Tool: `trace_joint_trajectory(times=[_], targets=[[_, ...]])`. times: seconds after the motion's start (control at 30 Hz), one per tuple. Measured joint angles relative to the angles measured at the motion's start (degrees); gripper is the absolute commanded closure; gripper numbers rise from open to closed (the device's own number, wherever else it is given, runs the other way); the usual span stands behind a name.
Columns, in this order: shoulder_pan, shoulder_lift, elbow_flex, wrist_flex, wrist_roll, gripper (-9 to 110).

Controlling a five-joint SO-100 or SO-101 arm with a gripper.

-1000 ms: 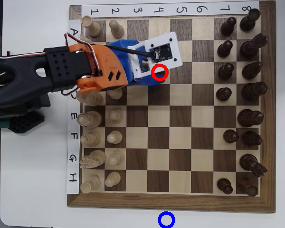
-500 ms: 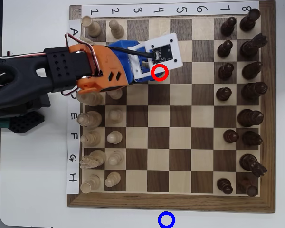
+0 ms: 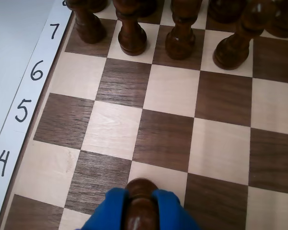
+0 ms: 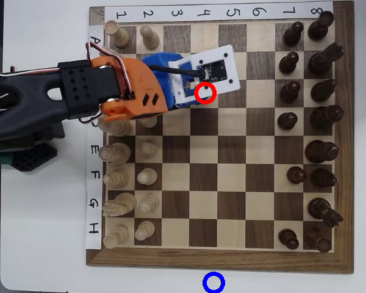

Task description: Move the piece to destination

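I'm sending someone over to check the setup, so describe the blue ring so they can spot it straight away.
In the overhead view, find the chessboard and follow its bottom wooden edge to about the middle. Just below it, drawn on the picture over the white table, is the blue ring. Unlike the same-sized red ring beside the arm, it lies off the board.

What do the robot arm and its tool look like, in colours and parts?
In the overhead view the arm is black with an orange wrist section, red and white wires, a blue tool and a white camera plate. The wrist view shows the tool with blue fingers.
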Motion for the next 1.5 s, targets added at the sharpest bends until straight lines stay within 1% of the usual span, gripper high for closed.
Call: trace_joint_trajectory(times=[0.4, 0.7, 0.97, 1.27, 1.5], targets=[[1.41, 0.0, -11.69, 10.9, 0.0, 101], [6.33, 0.0, -21.01, 17.31, 0.0, 101], [12.22, 0.0, -29.0, 25.14, -2.9, 101], [19.78, 0.0, -29.27, 23.55, -9.05, 101], [26.1, 0.0, -29.27, 17.84, -13.97, 101]])
